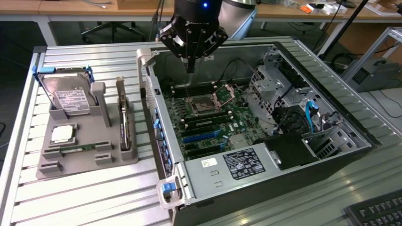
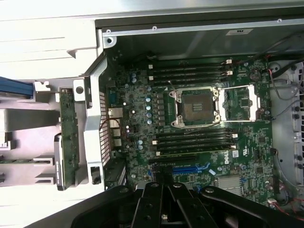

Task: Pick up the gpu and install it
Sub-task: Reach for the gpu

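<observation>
Pick not yet begun: gripper (image 1: 190, 68) empty over the open case (image 1: 283, 197).
Its jaws are pressed together, holding nothing, above the motherboard (image 2: 142, 123) inside the case. The gpu (image 1: 125, 122) stands on edge in the grey holder (image 1: 75, 165) just beside the case, untouched; a grasp calls for spread jaws over its upper edge. Edge-on, its faces are hard to make out.

Slatted metal table (image 1: 94, 56). Directly on it: open computer case (image 1: 283, 188) toward the exterior view's right; grey parts holder (image 1: 75, 165) just beside the case, on its left; keyboard (image 1: 377, 212) at lower right.
</observation>
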